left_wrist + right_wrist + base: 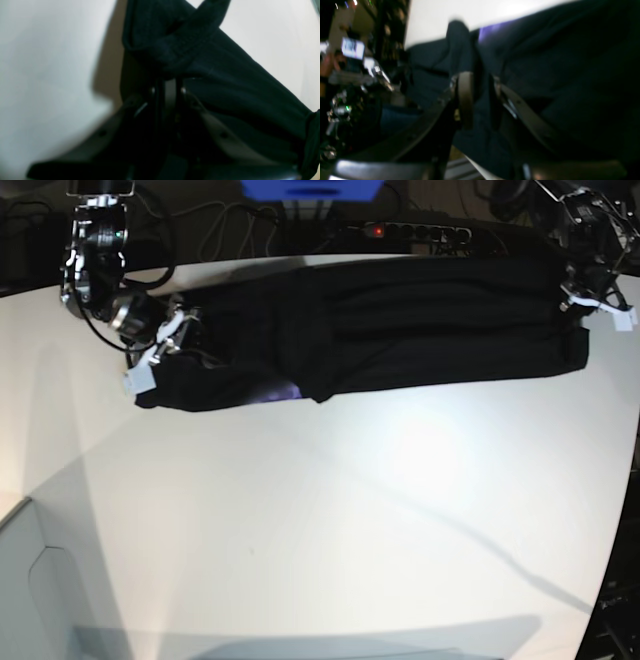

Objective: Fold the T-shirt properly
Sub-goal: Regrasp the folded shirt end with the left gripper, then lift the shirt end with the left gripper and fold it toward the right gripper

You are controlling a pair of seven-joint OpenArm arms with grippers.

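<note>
A broad white table fills the base view, with dark clutter, cables and a power strip along its far edge, and a blue object at the top centre. The T-shirt lies as a long black band across the far part of the table, stretched between the two grippers, its near edge fairly straight and slightly lower along the left half of the band in the base view. The right gripper sits at the band's end on the base view's left, cloth bunched directly against it; the left gripper sits at the opposite end, on that view's right. Left wrist view: the left gripper has its jaws drawn close with only a narrow slot between them, and a hemmed fold of the T-shirt rises directly from the tips, so it is clamped on the fabric; more cloth runs off to one side of the tool, bare white table on the other. Right wrist view, blurred: the right gripper has its fingers a little apart with a ridge of the T-shirt pinched up between them and standing ahead of the tips; the rest of the garment spreads ahead and to the side of the tool. No containers are in view.
</note>
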